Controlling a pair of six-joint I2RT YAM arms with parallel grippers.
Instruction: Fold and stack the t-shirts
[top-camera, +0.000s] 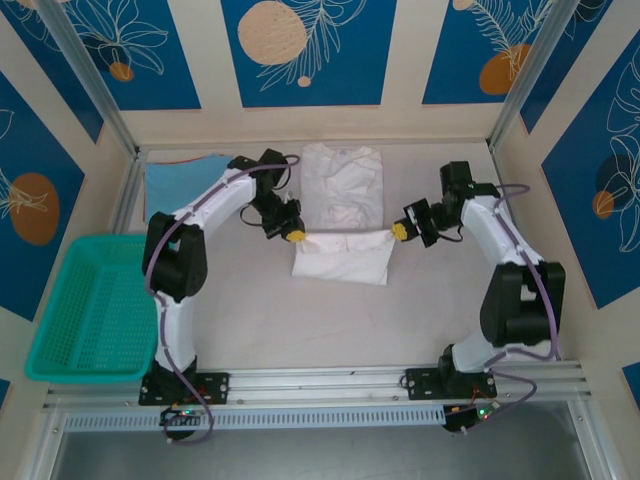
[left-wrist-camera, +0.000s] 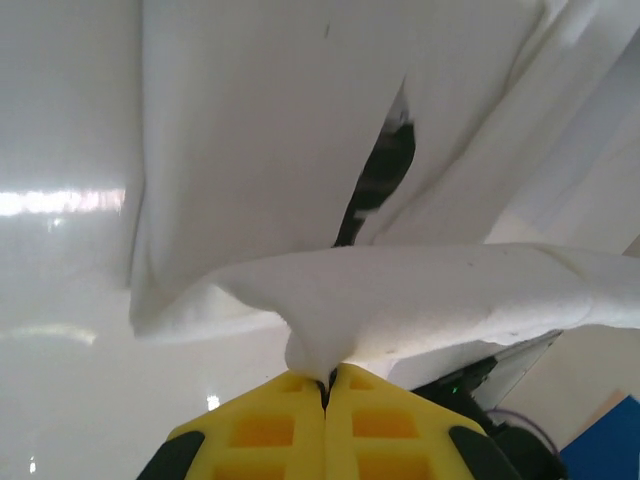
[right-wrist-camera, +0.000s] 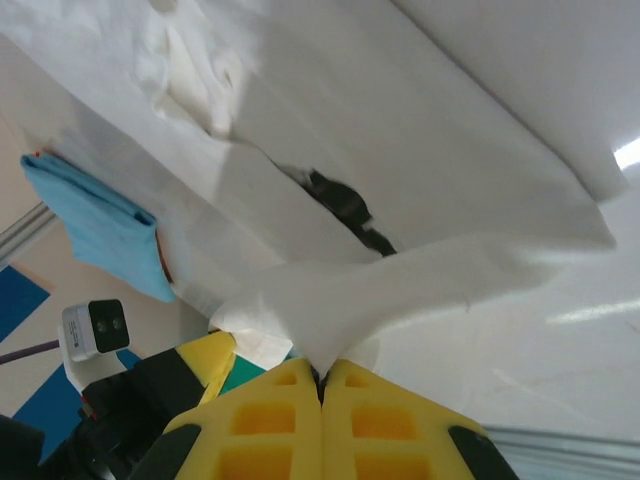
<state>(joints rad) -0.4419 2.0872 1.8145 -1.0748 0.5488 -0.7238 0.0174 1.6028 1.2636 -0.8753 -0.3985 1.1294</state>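
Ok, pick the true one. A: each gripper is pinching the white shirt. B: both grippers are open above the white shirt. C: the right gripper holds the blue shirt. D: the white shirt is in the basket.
A: the left gripper and right gripper are each shut on a fold of the white shirt, which stretches between them.

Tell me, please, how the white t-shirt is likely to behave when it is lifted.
Probably floppy: the white t-shirt sags and creases between its two pinched corners. Likely light, since small pinches carry it. It may bunch rather than slide if pushed, given its loose folds.
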